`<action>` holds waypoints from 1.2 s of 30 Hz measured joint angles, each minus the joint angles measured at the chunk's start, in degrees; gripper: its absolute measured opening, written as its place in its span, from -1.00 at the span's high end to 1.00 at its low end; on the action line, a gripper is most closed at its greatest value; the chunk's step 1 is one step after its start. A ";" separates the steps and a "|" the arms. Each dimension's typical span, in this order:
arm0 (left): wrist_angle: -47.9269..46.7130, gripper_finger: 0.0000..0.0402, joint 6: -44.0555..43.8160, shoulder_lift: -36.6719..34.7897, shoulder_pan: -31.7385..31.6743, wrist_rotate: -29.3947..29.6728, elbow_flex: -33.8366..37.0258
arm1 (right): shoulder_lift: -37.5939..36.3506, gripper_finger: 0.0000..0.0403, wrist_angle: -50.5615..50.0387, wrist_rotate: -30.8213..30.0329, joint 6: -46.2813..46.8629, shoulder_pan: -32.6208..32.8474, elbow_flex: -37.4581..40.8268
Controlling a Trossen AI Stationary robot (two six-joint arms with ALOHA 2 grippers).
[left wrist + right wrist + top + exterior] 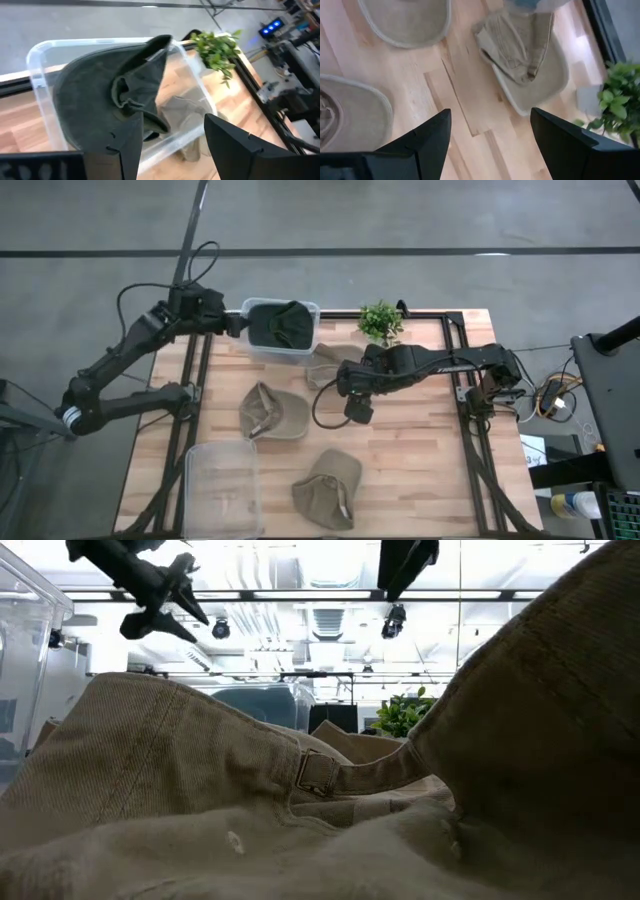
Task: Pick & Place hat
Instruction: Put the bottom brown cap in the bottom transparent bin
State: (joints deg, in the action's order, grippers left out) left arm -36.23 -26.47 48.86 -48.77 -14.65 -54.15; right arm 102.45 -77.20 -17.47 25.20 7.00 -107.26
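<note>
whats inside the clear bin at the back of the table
A dark green hat fills the clear bin, with the open left gripper just above it. Whether anything lies beneath the hat cannot be seen.

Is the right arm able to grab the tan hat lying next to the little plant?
Probably yes. The right gripper is open and hangs over bare table, close to the tan hat by the plant. Nothing lies on that hat, though it sits tight against the clear bin.

I saw dk green hat (281, 323) in clear bin (252, 346); tan hats (273, 413) on pale wood table (420, 450); green plant (380, 320).
</note>
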 joint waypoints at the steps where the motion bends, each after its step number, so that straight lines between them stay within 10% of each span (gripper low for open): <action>1: 0.00 -0.01 0.45 -0.53 0.52 -0.05 0.04 | 0.00 -0.32 0.00 0.09 0.67 0.10 0.75; 13: 1.97 -0.01 6.08 -6.59 10.58 0.81 0.30 | 0.04 -0.31 9.53 10.62 6.30 2.69 14.62; 36: 6.18 -0.01 6.61 -6.71 19.05 4.10 0.96 | 0.00 -0.18 29.13 28.77 48.34 15.25 28.25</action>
State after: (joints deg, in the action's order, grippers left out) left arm -30.04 -19.86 42.15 -29.71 -10.55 -53.19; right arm 102.45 -48.07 11.30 73.54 22.25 -79.01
